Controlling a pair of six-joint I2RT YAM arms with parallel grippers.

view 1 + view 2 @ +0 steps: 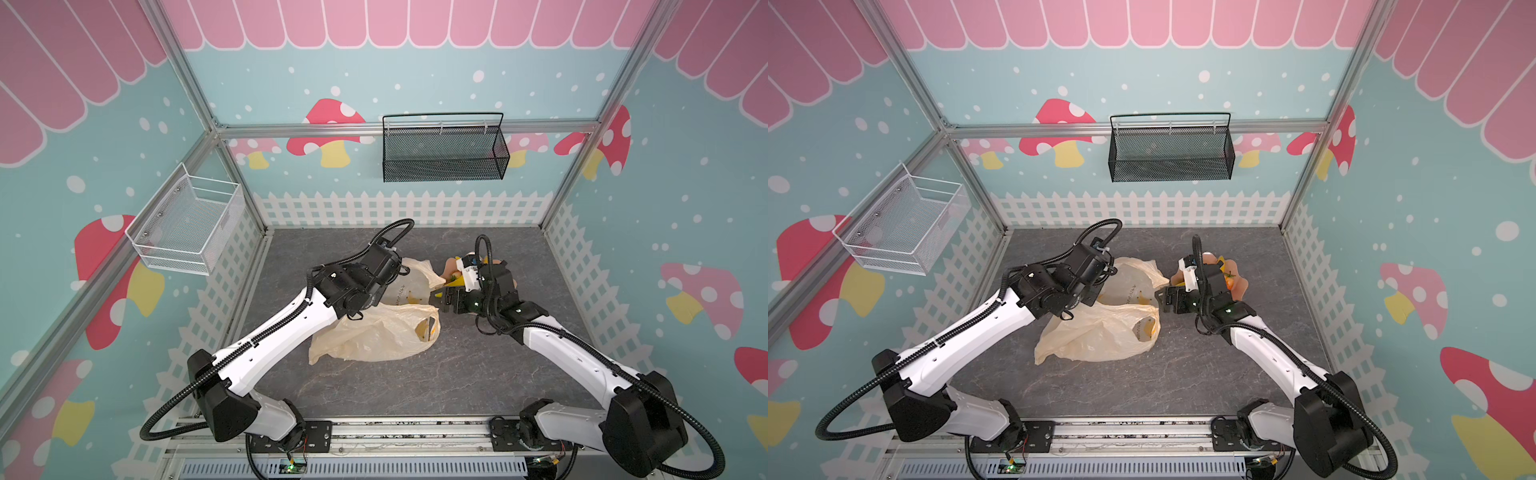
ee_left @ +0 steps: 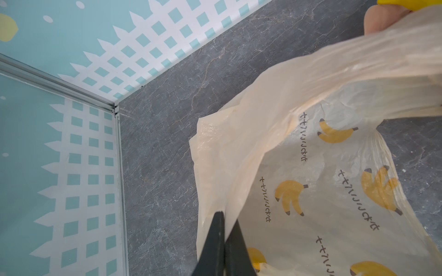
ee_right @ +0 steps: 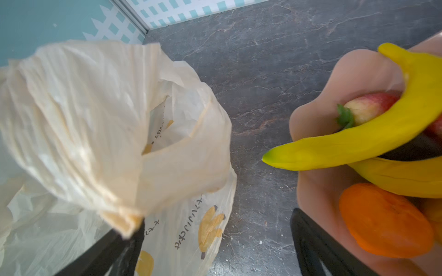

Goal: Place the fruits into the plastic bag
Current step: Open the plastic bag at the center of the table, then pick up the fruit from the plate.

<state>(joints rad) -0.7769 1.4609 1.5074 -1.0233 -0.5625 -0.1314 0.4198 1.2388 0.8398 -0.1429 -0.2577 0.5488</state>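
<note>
Pinching the plastic bag (image 2: 311,179), left tool (image 2: 224,216) sits closed.

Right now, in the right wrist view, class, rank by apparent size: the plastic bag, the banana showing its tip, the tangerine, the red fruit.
1. plastic bag
2. banana
3. tangerine
4. red fruit, though the banana hides part of it, so this last place is unsure.
</note>
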